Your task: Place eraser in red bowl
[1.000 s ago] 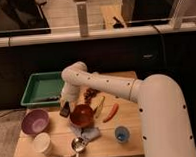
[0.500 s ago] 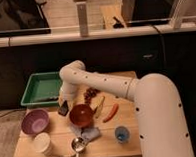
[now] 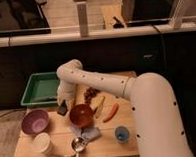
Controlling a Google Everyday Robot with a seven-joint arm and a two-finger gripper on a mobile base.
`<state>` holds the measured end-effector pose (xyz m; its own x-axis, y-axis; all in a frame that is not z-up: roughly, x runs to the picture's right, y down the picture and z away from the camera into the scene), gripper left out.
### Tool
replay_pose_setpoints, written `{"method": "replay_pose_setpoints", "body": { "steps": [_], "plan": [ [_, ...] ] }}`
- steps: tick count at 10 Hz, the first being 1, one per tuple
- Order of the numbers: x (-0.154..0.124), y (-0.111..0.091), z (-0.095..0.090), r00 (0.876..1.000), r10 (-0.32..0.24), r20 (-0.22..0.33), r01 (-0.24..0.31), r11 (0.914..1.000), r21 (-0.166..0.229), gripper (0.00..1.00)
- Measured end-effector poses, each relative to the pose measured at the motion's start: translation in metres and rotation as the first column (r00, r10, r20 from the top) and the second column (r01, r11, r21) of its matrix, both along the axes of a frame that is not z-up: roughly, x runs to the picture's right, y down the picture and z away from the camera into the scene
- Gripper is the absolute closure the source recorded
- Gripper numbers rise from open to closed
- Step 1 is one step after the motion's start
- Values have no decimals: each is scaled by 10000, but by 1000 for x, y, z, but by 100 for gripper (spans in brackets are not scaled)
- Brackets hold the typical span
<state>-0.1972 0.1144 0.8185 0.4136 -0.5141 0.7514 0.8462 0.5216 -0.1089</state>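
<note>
**Wooden surface (image 3: 55, 140) with bowls, arm reaching in**

At the back left sits a green tray (image 3: 39, 89). The purple bowl (image 3: 35, 122) is front left and the red bowl (image 3: 81, 115) is near the middle. The hand (image 3: 63, 108) hangs just left of the red bowl (grip: cannot tell). No eraser can be made out at its dark tip.

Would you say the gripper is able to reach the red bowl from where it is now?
Probably yes: the gripper hangs close beside the red bowl, nothing stands between them, and the bowl's open top looks uncovered.
</note>
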Motion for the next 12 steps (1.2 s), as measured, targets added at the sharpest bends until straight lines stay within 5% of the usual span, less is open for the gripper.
{"method": "replay_pose_setpoints", "body": {
  "steps": [1, 5, 8, 12],
  "plan": [
    [6, 5, -3, 9996, 267, -72, -267, 9996, 23, 99],
    [46, 77, -49, 9876, 1458, -586, -1458, 9893, 50, 100],
    [88, 111, -87, 9594, 2787, -430, -2764, 9596, 524, 100],
    [139, 102, -112, 9129, 4065, -358, -4000, 9088, 1191, 100]
  ]
}}
